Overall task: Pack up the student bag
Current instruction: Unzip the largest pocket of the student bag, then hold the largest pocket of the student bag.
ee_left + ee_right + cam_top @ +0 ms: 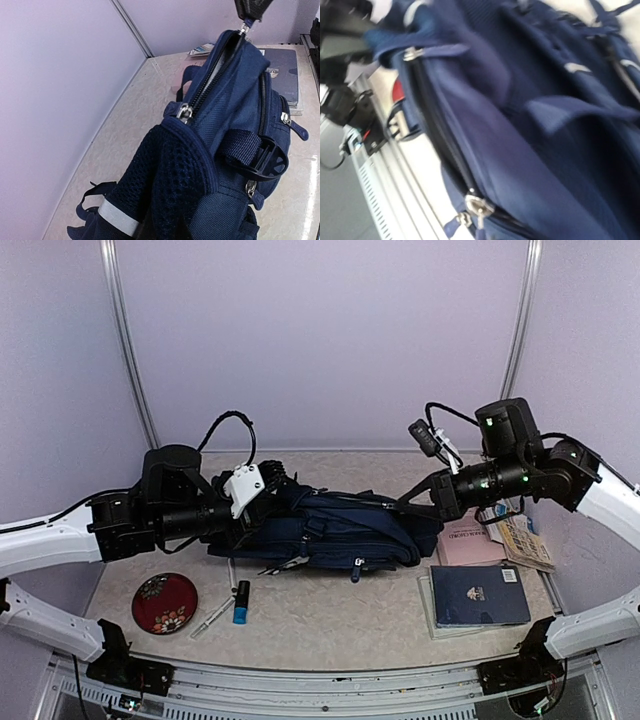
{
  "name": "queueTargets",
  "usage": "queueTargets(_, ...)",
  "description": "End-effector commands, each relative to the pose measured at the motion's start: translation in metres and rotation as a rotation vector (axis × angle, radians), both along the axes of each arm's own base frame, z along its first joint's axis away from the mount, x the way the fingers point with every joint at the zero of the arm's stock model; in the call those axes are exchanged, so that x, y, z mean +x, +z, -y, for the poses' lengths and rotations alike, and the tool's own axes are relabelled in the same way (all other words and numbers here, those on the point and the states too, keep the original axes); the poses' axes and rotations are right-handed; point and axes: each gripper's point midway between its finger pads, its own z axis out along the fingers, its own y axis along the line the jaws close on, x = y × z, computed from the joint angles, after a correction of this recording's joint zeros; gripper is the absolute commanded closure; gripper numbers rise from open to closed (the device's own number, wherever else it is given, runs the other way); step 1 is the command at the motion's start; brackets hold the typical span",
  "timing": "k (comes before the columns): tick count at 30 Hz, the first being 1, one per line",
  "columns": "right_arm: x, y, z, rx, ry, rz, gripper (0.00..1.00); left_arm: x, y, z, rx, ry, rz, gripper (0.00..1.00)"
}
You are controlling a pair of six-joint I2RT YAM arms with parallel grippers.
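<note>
The student bag (335, 530), navy blue, lies on its side stretched between both arms. My left gripper (258, 510) is at the bag's left end, shut on its mesh back; its fingers are hidden under the mesh padding (170, 185) in the left wrist view. My right gripper (420, 502) is at the bag's right end. In the left wrist view its dark fingertips (248, 9) pinch the zipper pull (243, 28) of the main zip, which gapes slightly. The right wrist view is blurred and filled by the bag (520, 125), with a metal zip slider (477, 205) low down.
A round red tin (165, 602), a syringe-like pen (212, 618) and a blue-black marker (241, 602) lie front left. A dark blue book (478, 595), a pink booklet (468, 540) and another booklet (525, 540) lie at the right. Walls enclose the table.
</note>
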Motion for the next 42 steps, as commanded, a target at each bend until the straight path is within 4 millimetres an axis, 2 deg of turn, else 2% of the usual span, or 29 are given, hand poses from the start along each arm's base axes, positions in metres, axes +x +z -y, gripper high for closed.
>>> queueTargets(1, 0.021, 0.034, 0.038, -0.028, -0.159, 0.086, 1.0, 0.004, 0.05, -0.01, -0.138, 0.023, 0.05, 1.0)
queueTargets(5, 0.042, 0.064, 0.04, -0.041, -0.2, 0.182, 1.0, -0.008, 0.059, -0.003, -0.195, -0.049, 0.026, 1.0)
queueTargets(8, 0.057, 0.083, 0.029, -0.046, -0.183, 0.243, 1.0, -0.027, 0.057, 0.013, -0.222, -0.171, -0.031, 1.0)
queueTargets(13, 0.073, 0.086, -0.001, -0.069, -0.067, 0.262, 1.0, -0.07, 0.036, 0.033, -0.157, -0.382, -0.108, 0.99)
queueTargets(14, 0.074, 0.085, -0.005, -0.073, -0.048, 0.263, 1.0, -0.078, 0.029, 0.034, -0.131, -0.406, -0.119, 0.87)
queueTargets(16, 0.076, 0.081, -0.011, -0.084, -0.014, 0.26, 1.0, -0.091, 0.022, 0.038, -0.085, -0.446, -0.114, 0.37)
queueTargets(17, 0.076, 0.079, -0.014, -0.087, 0.004, 0.26, 1.0, -0.096, 0.021, 0.039, -0.07, -0.454, -0.102, 0.25)
queueTargets(18, 0.075, 0.078, -0.016, -0.087, 0.022, 0.262, 1.0, -0.1, 0.025, 0.041, -0.063, -0.458, -0.083, 0.17)
queueTargets(20, 0.075, 0.077, -0.021, -0.083, 0.054, 0.267, 1.0, -0.103, 0.044, 0.045, -0.087, -0.445, -0.051, 0.09)
queueTargets(22, 0.075, 0.077, -0.025, -0.079, 0.074, 0.271, 1.0, -0.1, 0.077, 0.049, -0.175, -0.41, -0.058, 0.05)
queueTargets(24, 0.075, 0.076, -0.028, -0.074, 0.09, 0.271, 1.0, -0.084, 0.102, 0.054, -0.253, -0.321, -0.083, 0.06)
queueTargets(26, 0.075, 0.076, -0.031, -0.064, 0.1, 0.269, 1.0, -0.056, 0.107, 0.064, -0.294, -0.184, -0.128, 0.17)
queueTargets(28, 0.074, 0.077, -0.034, -0.053, 0.106, 0.266, 1.0, -0.029, 0.089, 0.076, -0.28, -0.047, -0.194, 0.31)
queueTargets(29, 0.074, 0.078, -0.035, -0.046, 0.108, 0.266, 1.0, -0.02, 0.076, 0.084, -0.259, -0.009, -0.231, 0.32)
queueTargets(32, 0.069, 0.083, -0.04, -0.022, 0.118, 0.273, 1.0, -0.009, 0.047, 0.105, -0.207, 0.037, -0.32, 0.21)
queueTargets(33, 0.067, 0.085, -0.041, -0.016, 0.125, 0.277, 1.0, -0.001, 0.04, 0.105, -0.205, 0.084, -0.324, 0.21)
queueTargets(36, 0.063, 0.084, -0.044, -0.016, 0.138, 0.279, 1.0, 0.028, 0.037, 0.095, -0.252, 0.219, -0.261, 0.37)
queueTargets(39, 0.061, 0.081, -0.045, -0.018, 0.145, 0.284, 1.0, 0.037, 0.042, 0.093, -0.309, 0.208, -0.267, 0.49)
queueTargets(42, 0.06, 0.08, -0.044, -0.019, 0.15, 0.29, 1.0, 0.029, 0.049, 0.098, -0.353, 0.104, -0.309, 0.52)
